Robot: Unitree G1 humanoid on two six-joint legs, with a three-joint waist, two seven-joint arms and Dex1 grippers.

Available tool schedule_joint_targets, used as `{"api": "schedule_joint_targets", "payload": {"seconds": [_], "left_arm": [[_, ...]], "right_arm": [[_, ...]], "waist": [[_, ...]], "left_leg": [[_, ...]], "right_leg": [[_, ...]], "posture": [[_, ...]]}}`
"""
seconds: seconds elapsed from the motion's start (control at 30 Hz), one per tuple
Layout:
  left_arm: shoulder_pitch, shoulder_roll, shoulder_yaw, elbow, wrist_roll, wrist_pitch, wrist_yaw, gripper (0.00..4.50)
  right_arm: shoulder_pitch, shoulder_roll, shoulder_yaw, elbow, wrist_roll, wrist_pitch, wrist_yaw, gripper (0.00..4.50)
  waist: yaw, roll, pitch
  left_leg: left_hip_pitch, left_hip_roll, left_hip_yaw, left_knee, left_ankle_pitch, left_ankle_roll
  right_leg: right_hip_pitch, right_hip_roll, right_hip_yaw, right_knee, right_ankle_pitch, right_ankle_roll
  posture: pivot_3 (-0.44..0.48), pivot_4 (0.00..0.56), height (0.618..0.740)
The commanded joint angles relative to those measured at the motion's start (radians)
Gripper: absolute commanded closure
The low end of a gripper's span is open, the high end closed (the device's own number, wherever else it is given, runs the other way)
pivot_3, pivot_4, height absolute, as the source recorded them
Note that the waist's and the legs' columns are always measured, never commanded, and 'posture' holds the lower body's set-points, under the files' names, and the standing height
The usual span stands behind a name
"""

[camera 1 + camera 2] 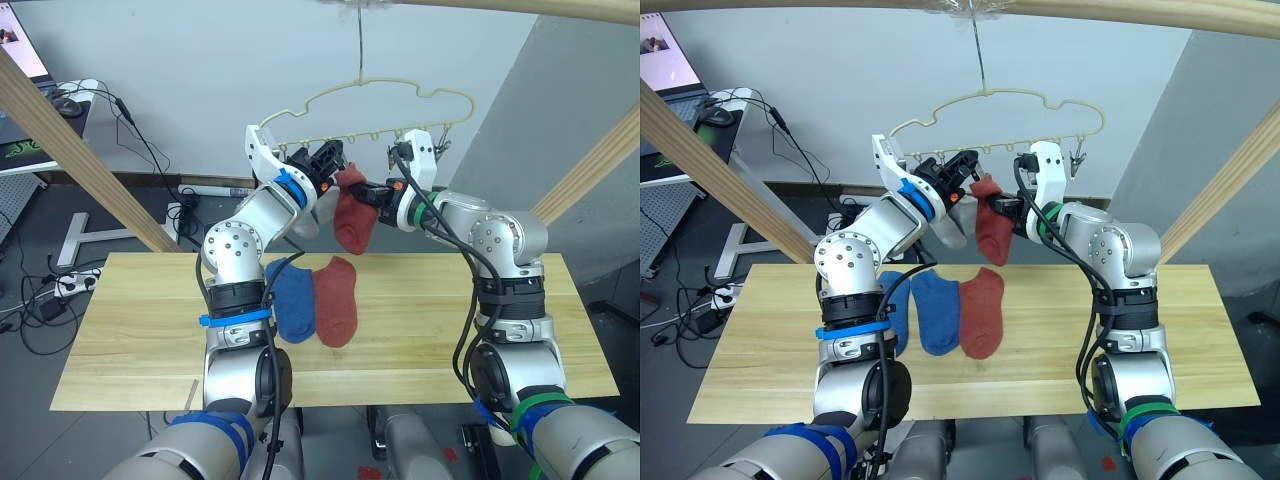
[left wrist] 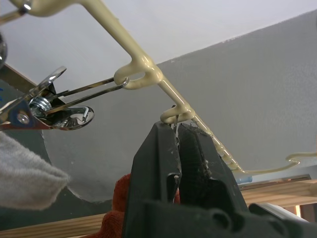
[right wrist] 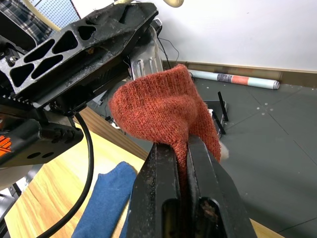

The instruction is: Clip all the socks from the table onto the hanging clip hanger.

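The cream-yellow clip hanger hangs by its hook above the table. My left gripper is raised to the hanger's lower bar and is shut on one of its small metal clips. My right gripper is shut on a rust-red sock, holding its top edge right beside the left gripper's fingers. A light grey sock hangs under the hanger behind my left forearm. On the table lie a blue sock, a rust-red sock and a second blue sock half hidden by my left arm.
Round wooden poles slant up at the left and right, with a crossbar on top carrying the hanger. Another free clip hangs beside the gripped one. Cables and a power strip lie on the floor at the left.
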Motion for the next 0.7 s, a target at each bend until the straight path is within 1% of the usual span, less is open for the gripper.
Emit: {"api": "schedule_joint_targets", "payload": {"seconds": [0.03,0.17,0.4,0.5,0.6,0.67,0.7], "left_arm": [[-0.012,-0.001,-0.024,-0.017,-0.012,-0.006,-0.020,3.57],[-0.014,0.002,-0.025,-0.017,-0.021,0.010,-0.022,2.33],[-0.008,0.005,-0.017,-0.041,-0.053,0.040,-0.034,2.33],[0.020,0.049,-0.059,-0.091,-0.028,0.069,-0.071,2.33],[0.057,0.095,-0.095,-0.143,-0.014,0.089,-0.093,2.32],[0.095,0.139,-0.129,-0.187,0.003,0.102,-0.120,2.32],[0.121,0.172,-0.157,-0.216,0.021,0.105,-0.142,2.32]], "right_arm": [[-0.030,0.000,-0.005,-0.028,0.014,-0.020,0.007,4.50],[-0.026,0.001,-0.006,-0.037,0.019,-0.013,0.005,4.50],[-0.008,0.003,-0.006,-0.058,0.026,0.005,0.003,4.50],[0.000,0.006,-0.004,-0.065,0.026,0.010,0.002,4.50],[0.006,0.005,-0.002,-0.067,0.026,0.015,0.004,3.76],[0.010,0.004,0.000,-0.070,0.026,0.019,0.007,3.17],[0.014,0.002,0.002,-0.072,0.026,0.020,0.009,2.76]], "waist": [[0.000,0.000,0.000],[0.000,0.000,0.000],[0.000,0.000,0.000],[0.000,0.000,0.000],[-0.001,0.000,0.000],[0.000,0.001,0.000],[0.000,0.001,0.000]], "left_leg": [[0.000,0.000,0.000,0.000,0.000,0.000],[0.000,0.000,0.000,0.000,0.000,0.000],[0.000,0.000,0.000,0.000,0.000,0.000],[0.000,0.000,0.000,0.000,0.000,0.000],[0.000,0.000,0.000,0.000,0.000,0.000],[0.000,0.000,0.000,0.000,0.000,0.000],[0.000,0.000,0.000,0.000,0.000,0.000]], "right_leg": [[0.000,0.000,0.000,0.000,0.000,0.000],[0.000,0.000,0.000,0.000,0.000,0.000],[0.000,0.000,0.000,0.000,0.000,0.000],[0.000,0.000,0.000,0.000,0.000,0.000],[0.000,0.000,0.000,0.000,0.000,0.000],[0.000,0.000,0.000,0.001,0.000,0.000],[-0.001,0.000,0.000,0.001,0.000,0.000]], "posture": [[-0.018,0.208,0.740],[-0.018,0.207,0.740],[-0.013,0.205,0.740],[-0.004,0.203,0.740],[0.003,0.203,0.740],[0.012,0.201,0.740],[0.016,0.200,0.740]]}}
